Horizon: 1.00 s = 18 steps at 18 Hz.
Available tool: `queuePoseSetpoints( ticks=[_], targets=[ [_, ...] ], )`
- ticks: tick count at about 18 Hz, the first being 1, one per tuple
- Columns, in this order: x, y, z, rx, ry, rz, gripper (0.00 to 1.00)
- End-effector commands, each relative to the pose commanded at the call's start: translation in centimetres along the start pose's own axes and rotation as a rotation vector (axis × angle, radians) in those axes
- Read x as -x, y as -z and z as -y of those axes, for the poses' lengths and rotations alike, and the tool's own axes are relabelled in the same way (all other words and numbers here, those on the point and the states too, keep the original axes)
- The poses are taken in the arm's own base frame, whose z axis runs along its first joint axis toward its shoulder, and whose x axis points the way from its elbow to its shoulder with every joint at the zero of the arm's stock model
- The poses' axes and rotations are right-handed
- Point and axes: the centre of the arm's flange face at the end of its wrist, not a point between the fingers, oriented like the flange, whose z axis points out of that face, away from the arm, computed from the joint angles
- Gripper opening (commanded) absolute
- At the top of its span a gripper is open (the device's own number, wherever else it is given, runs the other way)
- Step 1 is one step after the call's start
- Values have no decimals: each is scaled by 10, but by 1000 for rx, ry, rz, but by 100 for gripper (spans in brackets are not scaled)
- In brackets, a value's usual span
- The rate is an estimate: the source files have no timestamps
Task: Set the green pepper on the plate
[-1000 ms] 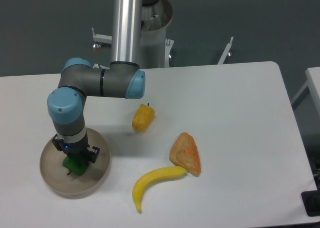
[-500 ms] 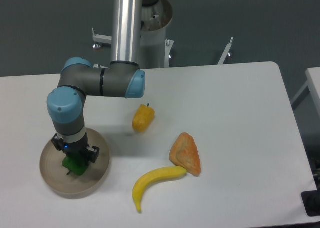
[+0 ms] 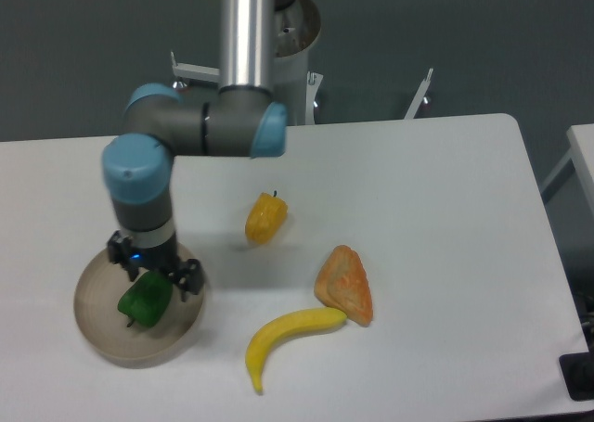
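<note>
The green pepper (image 3: 143,300) lies inside the plate (image 3: 96,334), a little toward the plate's inner side, with its dark stem pointing down toward the near rim. It looks to be resting on the dish under its own weight, so I'd judge the placing itself as done. The hand (image 3: 156,275) sits just above and beside the pepper, over the far-right part of the plate, with its two fingers spread apart and nothing between them; the pepper appears free of them, though the fingertips are close enough that I can't rule out a light touch. What seems left is only for the arm to lift clear of the plate.

Going outward from the plate: a yellow-orange pepper (image 3: 265,218) lies well apart, up and to the right on the bench (image 3: 418,190); a banana (image 3: 288,337) lies to the right near the front, its tip touching a wedge of bread (image 3: 346,285).

No brand, label or writing can be read anywhere; only a small blue light glows on the wrist.
</note>
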Motion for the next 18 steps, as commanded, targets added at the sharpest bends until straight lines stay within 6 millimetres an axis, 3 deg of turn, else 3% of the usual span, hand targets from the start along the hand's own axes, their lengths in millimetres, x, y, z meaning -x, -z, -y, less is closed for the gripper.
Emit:
queuePoseSetpoints(
  ticks=[6, 11, 15, 18],
  targets=[
    [114, 18, -52, 30, -132, 53, 100],
    [192, 26, -104, 57, -252, 80, 100],
    [229, 34, -133, 67, -306, 95, 100],
    [235, 34, -138, 72, -312, 97, 100]
  ],
)
